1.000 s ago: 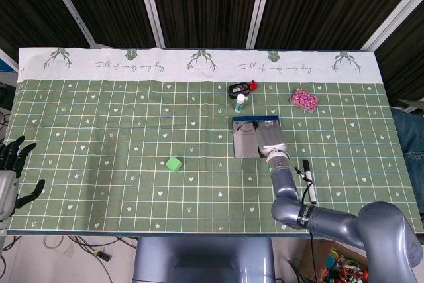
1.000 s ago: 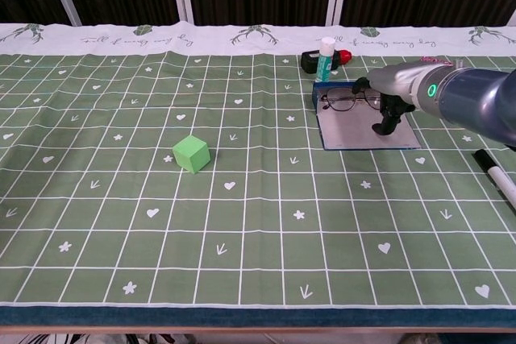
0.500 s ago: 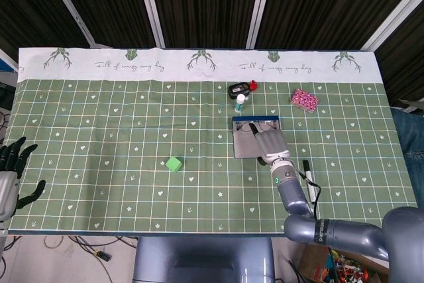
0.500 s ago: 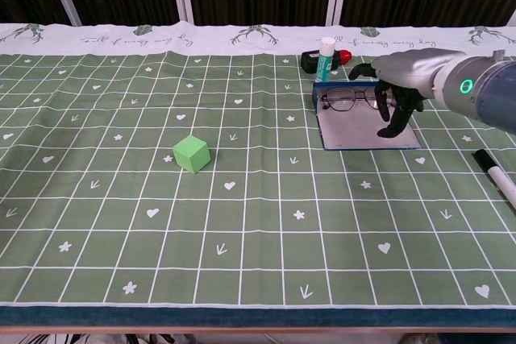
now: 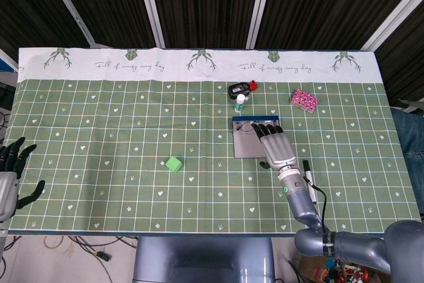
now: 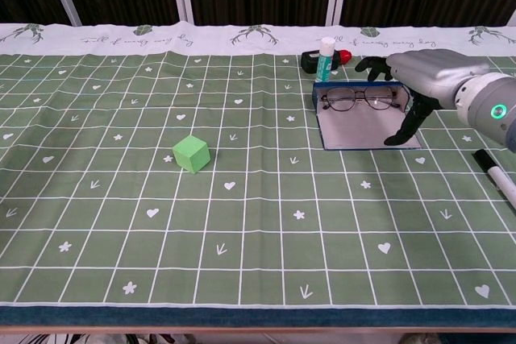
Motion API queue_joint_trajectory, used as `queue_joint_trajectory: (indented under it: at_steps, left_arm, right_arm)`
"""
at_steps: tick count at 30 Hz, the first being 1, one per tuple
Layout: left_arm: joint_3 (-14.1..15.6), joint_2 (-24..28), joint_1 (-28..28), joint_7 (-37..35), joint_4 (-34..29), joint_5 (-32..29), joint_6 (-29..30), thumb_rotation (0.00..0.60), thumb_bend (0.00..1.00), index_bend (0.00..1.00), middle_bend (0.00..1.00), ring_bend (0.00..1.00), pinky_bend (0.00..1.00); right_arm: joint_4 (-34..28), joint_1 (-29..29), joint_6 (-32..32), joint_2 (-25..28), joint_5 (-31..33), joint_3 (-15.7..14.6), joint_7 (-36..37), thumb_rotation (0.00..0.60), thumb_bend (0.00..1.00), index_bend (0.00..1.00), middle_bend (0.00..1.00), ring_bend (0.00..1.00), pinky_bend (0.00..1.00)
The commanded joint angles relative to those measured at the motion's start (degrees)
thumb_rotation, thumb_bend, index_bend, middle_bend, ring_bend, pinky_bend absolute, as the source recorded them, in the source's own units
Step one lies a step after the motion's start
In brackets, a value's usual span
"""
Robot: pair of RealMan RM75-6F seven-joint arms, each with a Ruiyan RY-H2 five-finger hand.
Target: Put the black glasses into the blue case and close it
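The blue case (image 6: pixel 330 141) lies open on the green cloth, its grey flap (image 5: pixel 246 145) spread flat toward me. The black glasses (image 6: pixel 359 101) lie in its far blue part, also visible from the head view as the black glasses (image 5: pixel 254 126). My right hand (image 6: pixel 419 78) hovers over the case's right side with its fingers spread and holds nothing. Its thumb points down at the flap's right edge. In the head view the right hand (image 5: pixel 277 145) covers that side of the case. My left hand (image 5: pixel 10 175) hangs open off the table's near left corner.
A green cube (image 6: pixel 191 153) sits left of centre. A black marker (image 6: pixel 496 176) lies to the right of the case. Behind the case stand a white bottle (image 6: pixel 326 58) and a black and red object (image 5: pixel 240 89). A pink object (image 5: pixel 304 100) lies at the far right.
My right hand has drawn back from the glasses toward the case's right side and spread its fingers. The glasses stay in the case. The left hand has not moved.
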Motion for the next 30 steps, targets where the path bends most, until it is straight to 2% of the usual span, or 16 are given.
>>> queue_joint_trajectory:
  at_steps: [1,10,19,30]
  left_arm:
    - [0.01,-0.02,-0.01,0.12,0.0,-0.09,-0.08,0.6,0.31,0.12,0.0,0.0,0.0]
    - [-0.12,-0.02,-0.01,0.17,-0.07,-0.31,-0.1,0.6,0.31,0.12,0.0,0.0,0.0]
    - [-0.16,0.01,-0.05,0.2,-0.06,-0.37,-0.17,0.6,0.31,0.12,0.0,0.0,0.0]
    - [-0.24,0.04,-0.07,0.19,-0.08,-0.43,-0.17,0.6,0.31,0.12,0.0,0.0,0.0]
  right_arm:
    - [3.05,-0.93,0.95,-2.01,-2.39,-0.63,1.08,0.6,0.18,0.12,0.18,0.19,0.21]
    - [8.47,-1.55,-1.25,-5.38,-3.8,0.17,2.57,0.6,0.19,0.15,0.18,0.19,0.21]
    - [12.41,-1.56,-3.22,-7.87,-3.92,1.89,2.7,0.6,0.28,0.17,0.18,0.19,0.21]
    - [15.46,-1.98,-4.91,-9.76,-4.44,3.23,2.93,0.6,0.28,0.17,0.18,0.19,0.21]
